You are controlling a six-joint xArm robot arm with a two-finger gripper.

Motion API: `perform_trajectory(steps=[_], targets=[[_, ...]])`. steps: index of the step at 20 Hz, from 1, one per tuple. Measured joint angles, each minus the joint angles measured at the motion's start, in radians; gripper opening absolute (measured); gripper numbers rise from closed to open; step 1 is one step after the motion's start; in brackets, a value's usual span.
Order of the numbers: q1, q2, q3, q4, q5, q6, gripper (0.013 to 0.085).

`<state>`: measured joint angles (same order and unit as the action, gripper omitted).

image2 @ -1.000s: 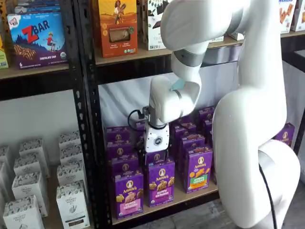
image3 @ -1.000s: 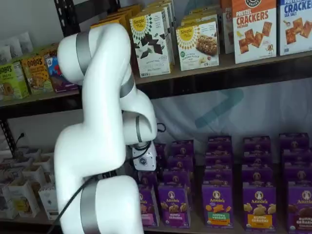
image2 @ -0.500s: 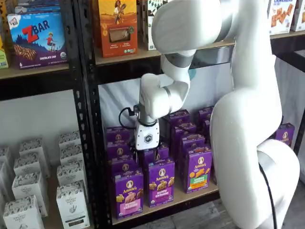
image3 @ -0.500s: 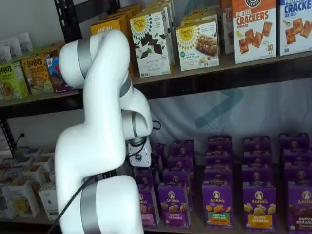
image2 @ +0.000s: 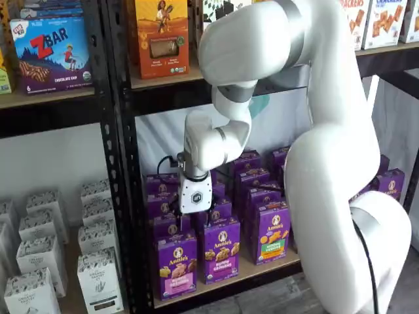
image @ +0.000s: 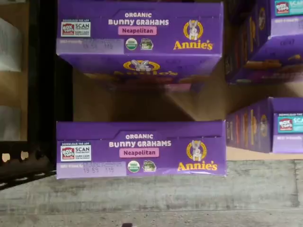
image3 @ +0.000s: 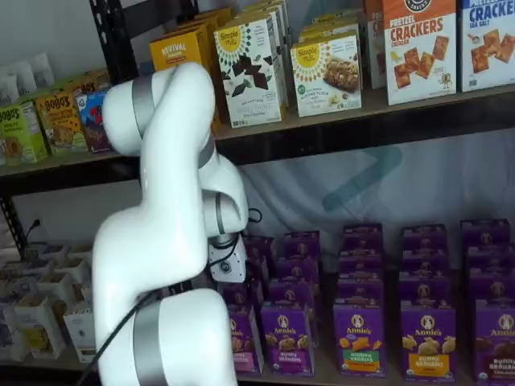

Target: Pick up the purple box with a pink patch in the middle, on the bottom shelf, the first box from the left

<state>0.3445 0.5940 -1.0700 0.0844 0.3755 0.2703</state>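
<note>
- Gripper (image2: pixel 195 212): white body over the left column of boxes; fingers fully open.
- Bottom shelf (image2: pixel 262 266): tan board, open strip along its front edge.
- Purple box (image2: pixel 175 264): upright cardboard, front row, gripper's 6 o'clock.

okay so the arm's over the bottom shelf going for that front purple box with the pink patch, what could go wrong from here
The purple box stands close beside the next front box, so a finger could likely catch or tip that neighbour. An identical Neapolitan box sits right behind the front one in the wrist view, so descending too far back may grab the wrong box. The gripper is fully open.
</note>
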Motion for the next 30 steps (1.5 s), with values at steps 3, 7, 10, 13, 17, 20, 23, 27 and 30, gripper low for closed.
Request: perform_trajectory(steps=[3,7,10,13,17,20,23,27,30], targets=[[0.007,0.021,-0.017,0.008,-0.005,-0.001,0.0850],[0.015,0.049,-0.046,0.010,0.008,0.007,0.0850],[0.019,0.062,-0.061,0.011,0.010,0.009,0.0850],[0.022,0.069,-0.071,0.016,0.011,0.008,0.0850],[0.023,0.073,-0.083,0.020,0.024,0.006,0.0850],[0.020,0.071,-0.082,0.018,0.024,0.005,0.0850],[0.017,0.068,-0.083,-0.007,0.033,0.025,0.0850],[0.015,0.068,-0.086,-0.033,0.047,0.048,0.0850],[0.016,0.072,-0.090,-0.049,0.050,0.064,0.0850]])
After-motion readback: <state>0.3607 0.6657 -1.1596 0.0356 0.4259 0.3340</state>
